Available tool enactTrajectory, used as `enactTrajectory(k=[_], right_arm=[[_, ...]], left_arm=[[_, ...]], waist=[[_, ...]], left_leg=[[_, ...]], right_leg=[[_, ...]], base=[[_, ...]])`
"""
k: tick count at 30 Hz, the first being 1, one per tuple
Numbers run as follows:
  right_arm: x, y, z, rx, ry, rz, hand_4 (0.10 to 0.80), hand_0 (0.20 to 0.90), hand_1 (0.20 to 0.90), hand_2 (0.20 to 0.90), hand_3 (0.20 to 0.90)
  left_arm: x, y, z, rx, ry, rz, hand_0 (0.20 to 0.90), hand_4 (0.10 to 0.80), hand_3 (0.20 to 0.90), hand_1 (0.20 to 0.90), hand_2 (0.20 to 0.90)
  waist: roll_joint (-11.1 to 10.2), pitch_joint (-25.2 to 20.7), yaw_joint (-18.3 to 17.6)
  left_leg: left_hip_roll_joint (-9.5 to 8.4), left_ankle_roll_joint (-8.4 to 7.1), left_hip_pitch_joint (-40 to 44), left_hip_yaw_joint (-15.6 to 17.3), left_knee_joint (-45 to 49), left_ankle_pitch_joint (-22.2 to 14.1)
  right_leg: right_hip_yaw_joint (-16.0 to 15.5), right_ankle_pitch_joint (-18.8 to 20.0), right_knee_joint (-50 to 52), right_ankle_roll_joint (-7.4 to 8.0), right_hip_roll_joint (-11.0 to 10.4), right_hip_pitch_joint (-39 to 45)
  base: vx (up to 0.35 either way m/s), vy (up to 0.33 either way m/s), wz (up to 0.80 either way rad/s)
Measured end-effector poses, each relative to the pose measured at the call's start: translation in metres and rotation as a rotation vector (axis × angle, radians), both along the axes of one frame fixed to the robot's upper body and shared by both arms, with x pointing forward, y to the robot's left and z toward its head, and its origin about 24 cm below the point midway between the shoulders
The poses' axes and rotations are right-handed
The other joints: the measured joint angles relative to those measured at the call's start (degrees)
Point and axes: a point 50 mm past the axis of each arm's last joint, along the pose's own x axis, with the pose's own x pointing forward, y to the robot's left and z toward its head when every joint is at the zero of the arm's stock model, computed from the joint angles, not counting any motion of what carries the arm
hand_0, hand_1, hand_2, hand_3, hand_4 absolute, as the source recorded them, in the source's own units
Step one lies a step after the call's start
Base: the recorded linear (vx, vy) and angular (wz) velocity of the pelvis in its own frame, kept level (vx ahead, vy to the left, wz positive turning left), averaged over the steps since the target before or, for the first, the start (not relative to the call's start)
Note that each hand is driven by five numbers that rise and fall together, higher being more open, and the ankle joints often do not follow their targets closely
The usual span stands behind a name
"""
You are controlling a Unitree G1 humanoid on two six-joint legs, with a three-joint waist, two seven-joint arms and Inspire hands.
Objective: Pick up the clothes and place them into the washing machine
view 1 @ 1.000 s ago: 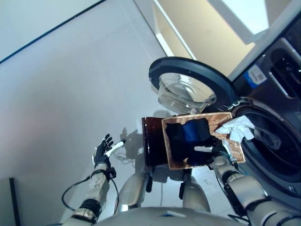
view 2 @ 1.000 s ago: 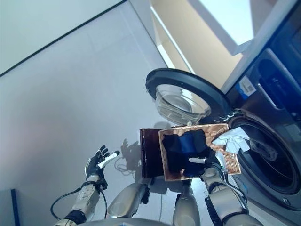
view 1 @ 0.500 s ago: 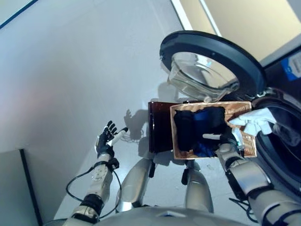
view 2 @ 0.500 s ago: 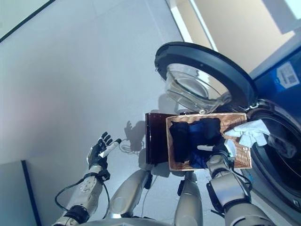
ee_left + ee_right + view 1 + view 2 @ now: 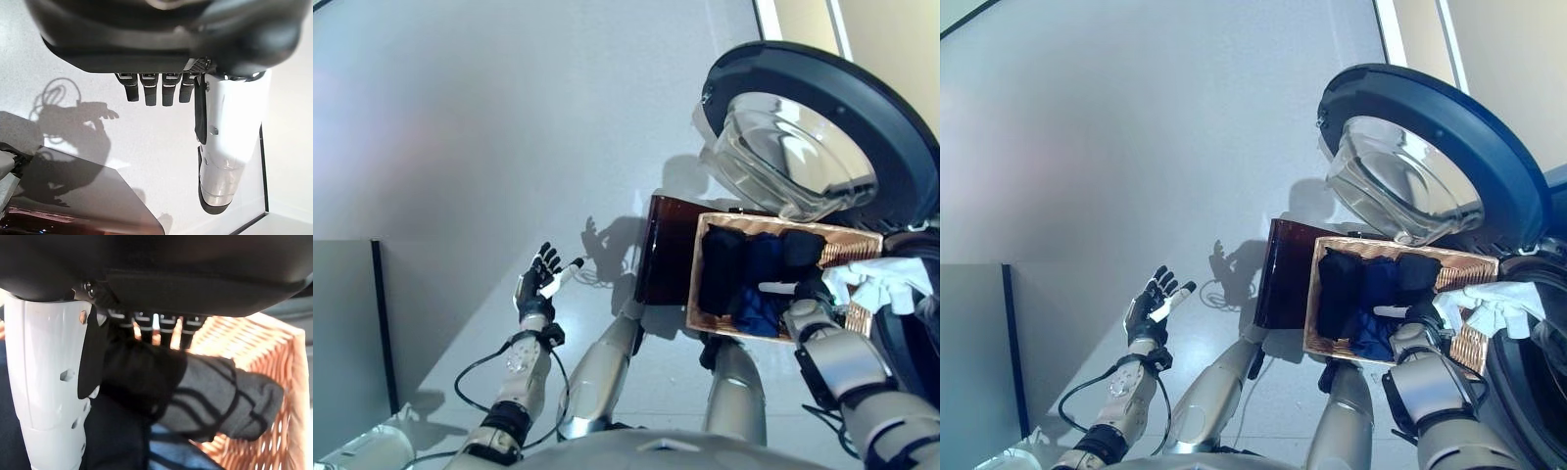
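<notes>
- Floor (image 5: 509, 117): pale grey, smooth, slightly glossy, takes up most of both eye views.
- Washing machine (image 5: 1552, 186): dark front at the right edge, drum mouth partly in view at the lower right.
- Washing machine door (image 5: 822, 127): round, dark rim, swung open, with a clear domed glass bowl in the middle.
- Basket (image 5: 1474, 264): rectangular, woven wicker, tan-orange with an open lattice weave, just below the door and beside the drum mouth. A dark glossy brown panel (image 5: 666, 250) stands against its left side.
- Clothes (image 5: 744, 279): soft dark heap in the basket, black and blue pieces bunched together.
- White cloth (image 5: 881, 284): crumpled, draped over the basket's right end toward the drum mouth.
- Grey knit piece (image 5: 230, 396): striped with dark lines, lying on the dark clothes against the wicker wall.
- Right robot hand (image 5: 800, 292): down in the basket on the clothes, white-covered thumb laid across the dark fabric. Fingers are buried in the cloth; they are open, not gripping.
- Left robot hand (image 5: 540, 284): raised over the floor well left of the basket, fingers straight and spread, holding nothing.
</notes>
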Motion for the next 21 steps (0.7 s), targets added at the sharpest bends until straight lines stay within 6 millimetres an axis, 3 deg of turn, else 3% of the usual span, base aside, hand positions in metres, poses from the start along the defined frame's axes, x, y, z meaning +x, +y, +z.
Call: enactTrajectory(k=[15,21], right_arm=[[0.004,0.024,-0.012,0.050,0.013,0.042,0.800,0.900,0.900,0.900,0.900],[-0.004,0.033,-0.023,0.071,0.059,0.046,0.800,0.900,0.900,0.900,0.900]], left_arm=[[-0.001,0.000,-0.001,0.039,0.005,-0.023,0.900,0.800,0.900,0.900,0.900],[-0.019,0.006,-0.012,0.044,0.061,-0.004,0.900,0.800,0.900,0.900,0.900]], waist=[[-2.1,-1.2,1.2],[-3.1,-2.8,1.7]], left_leg=[[-0.07,-0.09,0.1,-0.7,1.5,0.0],[-0.26,-0.08,1.0,-1.6,1.2,-0.1]], right_leg=[[-1.0,-0.3,1.5,-0.39,-0.3,0.4],[-2.4,-0.3,0.5,-0.33,-0.5,2.1]], base=[[0.038,0.005,0.02],[0.027,-0.007,0.09]])
